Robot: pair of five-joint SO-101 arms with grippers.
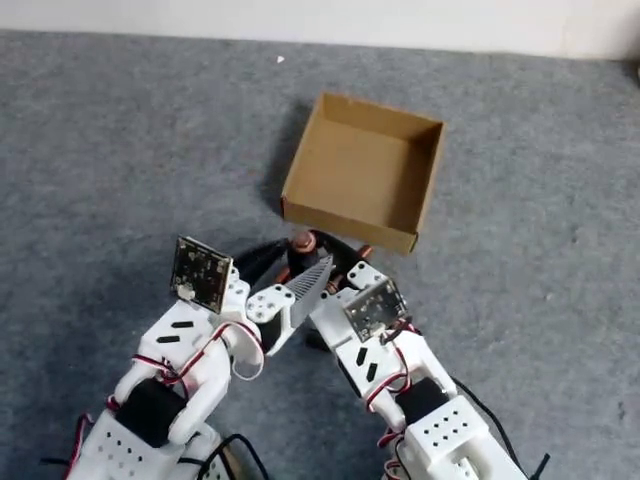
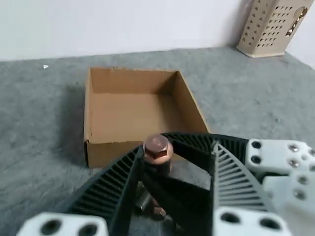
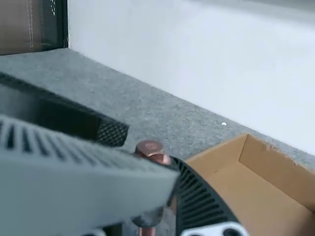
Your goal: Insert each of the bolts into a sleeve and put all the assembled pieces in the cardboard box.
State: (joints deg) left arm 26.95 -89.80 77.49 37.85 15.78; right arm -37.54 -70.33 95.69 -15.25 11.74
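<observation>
bolt [image 2: 157, 147]: head-up between left gripper [image 1: 290, 260] and right gripper [image 1: 330, 255], just beside cardboard box [image 2: 106, 150]
grip: right gripper's clamping
handling: likely stiff, slick metal, so you grab under the head

left hand [image 1: 293, 260]: raised, stretched forward, angled inward | right hand [image 1: 328, 264]: raised, angled inward, meeting left hand

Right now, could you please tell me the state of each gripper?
Left gripper: open, one finger beside the copper bolt.
Right gripper: closed on the sleeve holding the copper bolt.
</observation>
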